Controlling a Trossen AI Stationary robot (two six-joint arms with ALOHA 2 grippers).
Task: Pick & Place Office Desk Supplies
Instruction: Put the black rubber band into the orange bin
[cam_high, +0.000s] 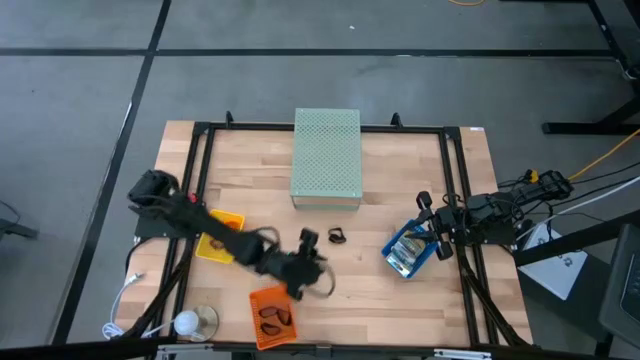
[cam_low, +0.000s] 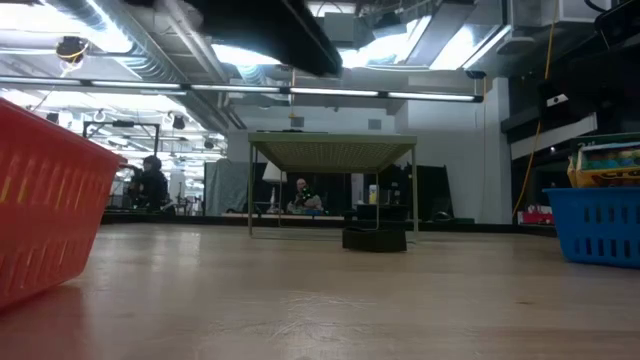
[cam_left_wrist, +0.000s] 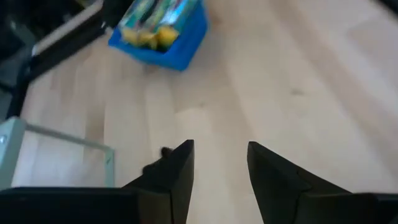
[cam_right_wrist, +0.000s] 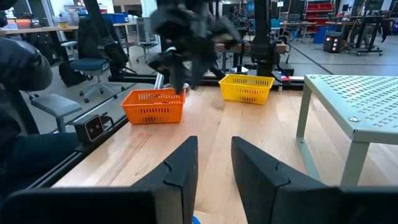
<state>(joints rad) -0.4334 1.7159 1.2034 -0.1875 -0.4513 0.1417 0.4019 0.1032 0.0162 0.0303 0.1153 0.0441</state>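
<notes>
My left gripper (cam_high: 312, 262) hangs open above the table's middle, between the orange tray (cam_high: 272, 316) and the blue tray (cam_high: 408, 250); its fingers (cam_left_wrist: 180, 168) hold nothing. A thin black loop piece (cam_high: 336, 237) lies flat on the wood just beyond it, seen low in the low view (cam_low: 375, 238). Black loops (cam_high: 274, 314) lie in the orange tray. Printed packets (cam_left_wrist: 152, 22) fill the blue tray. My right gripper (cam_high: 432, 238) waits slightly open at the blue tray's right side, its fingers (cam_right_wrist: 183, 168) bare.
The pale green perforated box (cam_high: 326, 157) stands on legs at the table's far middle. A yellow tray (cam_high: 220, 240) sits under my left arm. A black frame rail (cam_high: 455, 200) runs along the table's sides. Bare wood lies between the orange and blue trays.
</notes>
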